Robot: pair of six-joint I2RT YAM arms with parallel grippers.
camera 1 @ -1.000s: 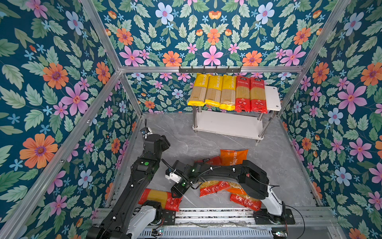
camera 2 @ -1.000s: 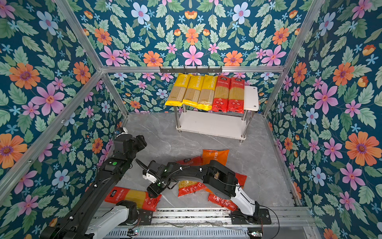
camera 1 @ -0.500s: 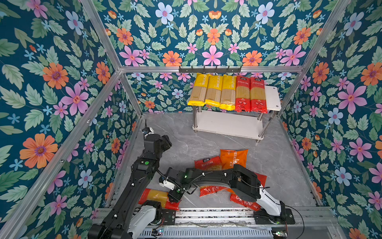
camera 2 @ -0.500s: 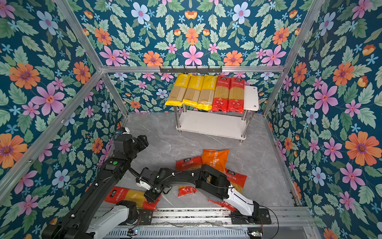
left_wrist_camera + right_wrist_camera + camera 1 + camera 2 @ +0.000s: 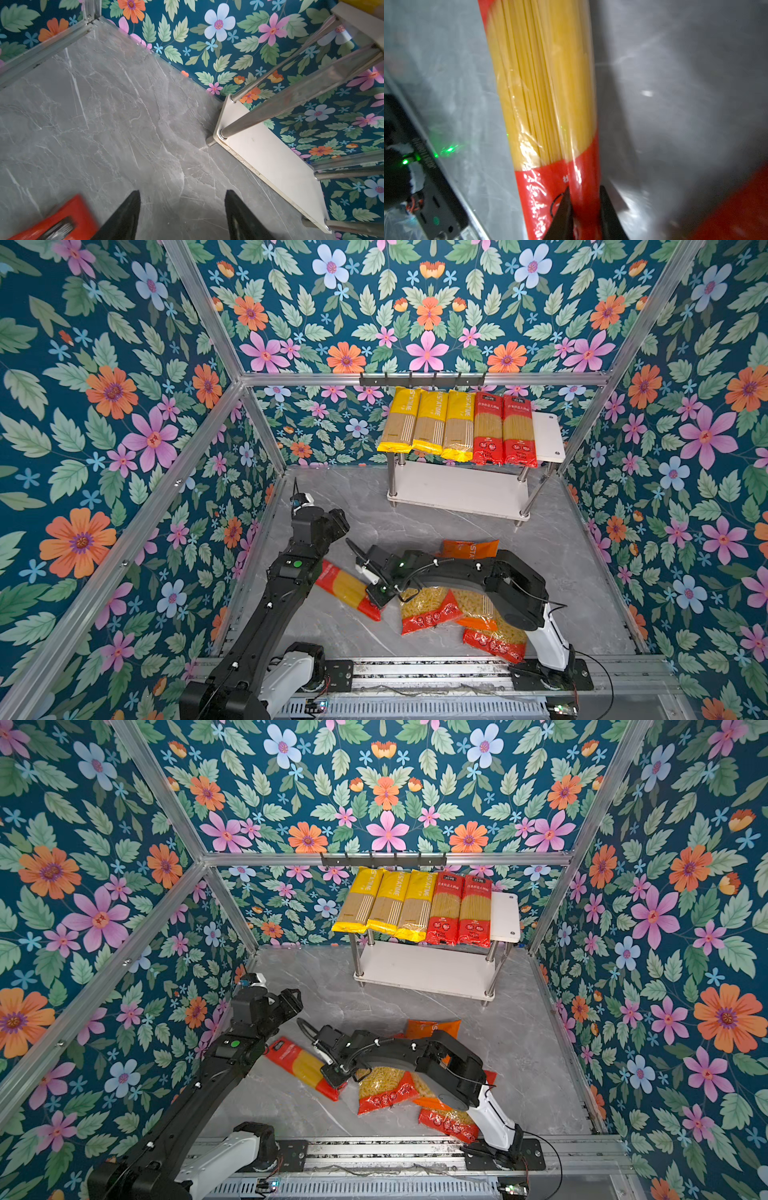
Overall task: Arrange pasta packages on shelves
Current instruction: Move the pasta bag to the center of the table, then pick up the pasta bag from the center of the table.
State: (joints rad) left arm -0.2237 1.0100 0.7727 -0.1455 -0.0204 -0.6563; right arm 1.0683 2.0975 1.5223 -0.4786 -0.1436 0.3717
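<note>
The shelves stand at the back. Three yellow spaghetti packs and two red ones lie side by side on the top board, whose right end is bare. A third red spaghetti pack lies slantwise on the floor beside the left arm. My right gripper is shut on this pack's red end. My left gripper hangs open over bare floor, with nothing between its fingers. Two red short-pasta bags and an orange one lie around the right arm.
The lower board and chrome posts are close to the left gripper. A black hook rail runs above the rack. Flowered walls close in three sides. A metal rail with both arm bases edges the front.
My right gripper has shut on the end of the red spaghetti pack. The pack has shifted from the front rail toward the middle of the floor. The left arm has barely moved.
</note>
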